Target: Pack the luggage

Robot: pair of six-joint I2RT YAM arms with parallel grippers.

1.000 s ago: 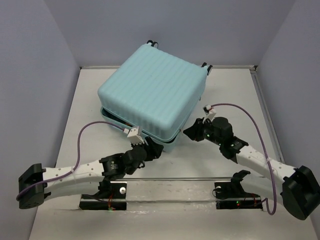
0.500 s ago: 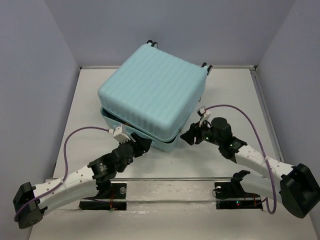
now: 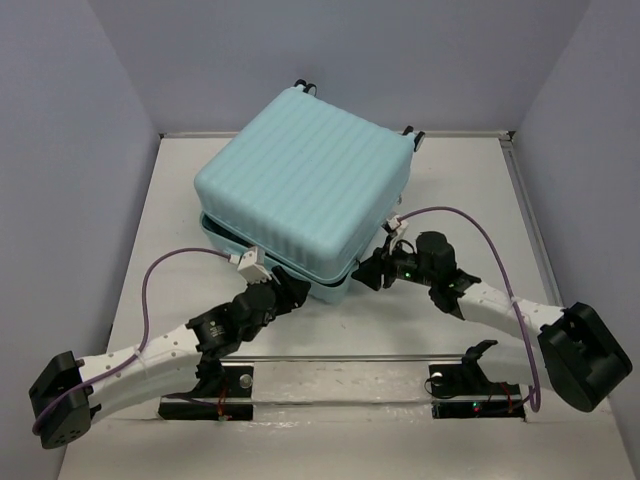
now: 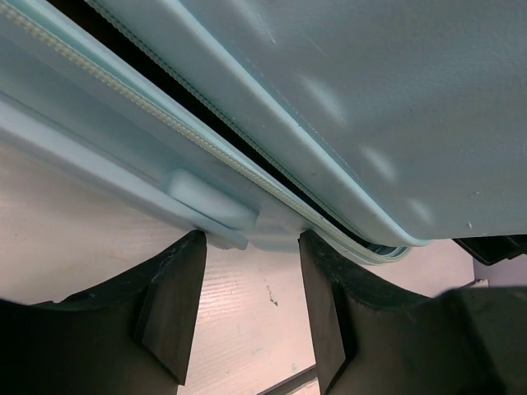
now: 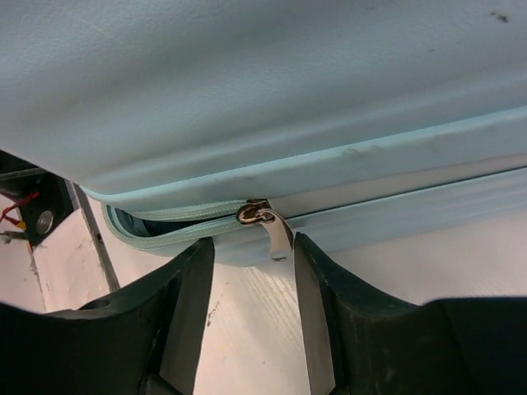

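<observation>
Right gripper (image 5: 251, 267), jaws apart, straddles the zipper pull (image 5: 278, 237) of the slightly ajar aqua suitcase (image 3: 305, 180) lying on the table (image 3: 470, 180); left gripper (image 4: 251, 247) likewise parted. Risk: closing off-centre misses the thin tab.

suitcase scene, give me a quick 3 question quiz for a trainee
1. True or false: the pale aqua ribbed hard-shell suitcase is zipped fully shut.
2. What hangs between the open fingers of the right claw? A) silver metal zipper pull B) red strap C) brass padlock
3. Fill in: the small raised moulded bump on the suitcase sits just ahead of the ____ claw.

Key
1. False: a dark gap shows between the two shells.
2. A.
3. The left claw.
</observation>
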